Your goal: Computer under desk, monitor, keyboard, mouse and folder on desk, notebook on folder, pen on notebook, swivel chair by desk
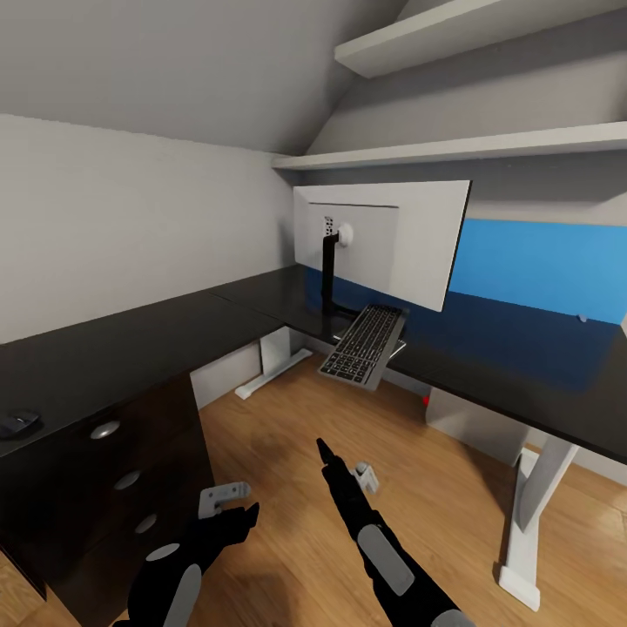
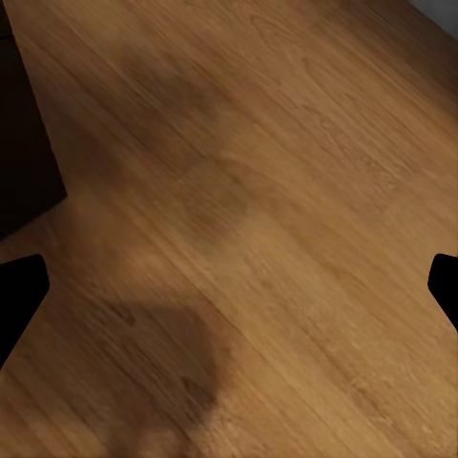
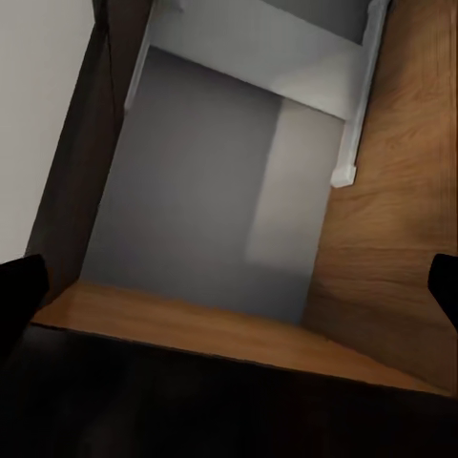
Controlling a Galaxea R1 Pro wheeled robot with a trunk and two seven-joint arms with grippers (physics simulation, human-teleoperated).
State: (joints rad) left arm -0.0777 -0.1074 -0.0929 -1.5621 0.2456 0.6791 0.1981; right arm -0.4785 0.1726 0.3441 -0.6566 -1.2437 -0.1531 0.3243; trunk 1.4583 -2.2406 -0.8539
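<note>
slim black keyboard (image 1: 364, 343) overhangs the glossy black table (image 1: 218, 313) edge below the white-backed monitor (image 1: 383, 239); a careless nudge could tip it off. small black mouse (image 1: 17, 423) far left. left tool (image 1: 228, 498) and right tool (image 1: 344, 461) both apart, empty.

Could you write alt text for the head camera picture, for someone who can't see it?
A black L-shaped desk holds a monitor seen from its pale back, with a keyboard overhanging the edge and a mouse at far left. Two dark robot arms reach over the wood floor.
</note>
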